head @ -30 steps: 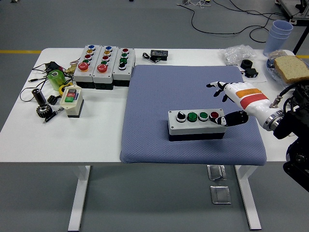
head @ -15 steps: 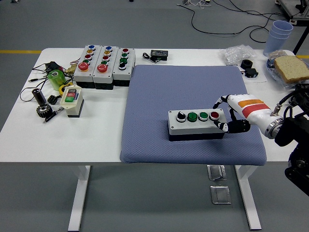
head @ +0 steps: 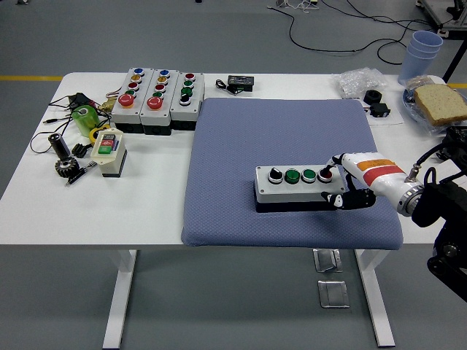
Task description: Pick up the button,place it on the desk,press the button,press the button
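button box (head: 300,185) on blue mat (head: 284,138), robot hand (head: 349,179) touching

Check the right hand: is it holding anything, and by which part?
Nothing is held. The right hand rests a fingertip on the red button of the grey four-button control box, with its thumb against the box's right end.

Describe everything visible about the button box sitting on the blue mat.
The button box is a long grey case on a black base, lying flat on the blue mat, toward its front. Its top carries a row of four controls: a black knob, two green buttons and a red button. The right hand reaches over its right end, one finger on the red button.
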### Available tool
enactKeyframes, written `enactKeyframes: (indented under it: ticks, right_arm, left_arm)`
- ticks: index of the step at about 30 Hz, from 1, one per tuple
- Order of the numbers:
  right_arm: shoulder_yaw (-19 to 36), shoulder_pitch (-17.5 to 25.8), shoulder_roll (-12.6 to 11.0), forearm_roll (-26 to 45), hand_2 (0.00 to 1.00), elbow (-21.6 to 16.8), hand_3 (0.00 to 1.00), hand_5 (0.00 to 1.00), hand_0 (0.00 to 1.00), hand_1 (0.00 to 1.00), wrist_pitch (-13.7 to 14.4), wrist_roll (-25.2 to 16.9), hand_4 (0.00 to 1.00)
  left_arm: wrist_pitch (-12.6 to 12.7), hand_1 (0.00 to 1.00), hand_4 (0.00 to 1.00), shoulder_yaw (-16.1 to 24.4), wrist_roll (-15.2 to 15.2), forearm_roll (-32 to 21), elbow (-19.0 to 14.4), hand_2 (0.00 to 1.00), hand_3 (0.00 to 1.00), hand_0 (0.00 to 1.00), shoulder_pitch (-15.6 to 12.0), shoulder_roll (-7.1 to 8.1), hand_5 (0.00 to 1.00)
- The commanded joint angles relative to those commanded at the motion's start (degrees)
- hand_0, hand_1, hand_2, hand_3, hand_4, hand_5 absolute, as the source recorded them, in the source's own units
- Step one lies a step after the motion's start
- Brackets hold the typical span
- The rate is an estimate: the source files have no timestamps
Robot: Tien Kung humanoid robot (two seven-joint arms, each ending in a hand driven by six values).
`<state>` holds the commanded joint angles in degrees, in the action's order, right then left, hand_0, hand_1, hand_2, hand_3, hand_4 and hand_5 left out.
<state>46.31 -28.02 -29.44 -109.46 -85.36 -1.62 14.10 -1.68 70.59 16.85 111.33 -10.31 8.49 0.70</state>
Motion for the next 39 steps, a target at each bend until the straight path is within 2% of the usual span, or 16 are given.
enactKeyframes:
  ticks: [10,13,19,25,39]
  right_arm:
    - [-1.3,0.5,0.0,0.1,0.185,0.0,0.639,0.437,0.081,0.002,-1.6,0.6,0.737]
    - [-0.7,0.5,-0.1,-0.3,0.185,-0.6,0.639,0.436,0.084,0.002,-0.3,0.5,0.737]
    - [0.3,0.4,0.5,-1.9,0.184,-2.3,0.641,0.439,0.083,0.002,4.3,0.7,0.737]
    - [-0.6,-0.2,1.7,-2.1,0.184,-2.2,0.643,0.440,0.082,0.002,5.7,0.5,0.736]
    - [-3.6,-0.7,2.3,-1.7,0.184,-0.4,0.645,0.443,0.084,0.002,4.3,0.6,0.743]
  left_arm:
    - [0.0,0.607,0.310,0.2,0.0,0.2,0.0,0.601,0.564,0.645,-0.3,-0.09,0.861]
    - [0.0,0.606,0.309,0.2,0.1,0.4,0.0,0.601,0.564,0.645,-0.4,-0.10,0.859]
    - [-0.2,0.606,0.308,0.2,0.1,0.8,0.0,0.601,0.565,0.645,-0.7,-0.12,0.861]
    - [-0.2,0.607,0.308,0.3,0.1,1.0,0.0,0.601,0.564,0.645,-0.8,-0.15,0.860]
    - [-0.2,0.606,0.309,0.2,0.1,0.6,0.0,0.603,0.566,0.645,-0.7,-0.07,0.857]
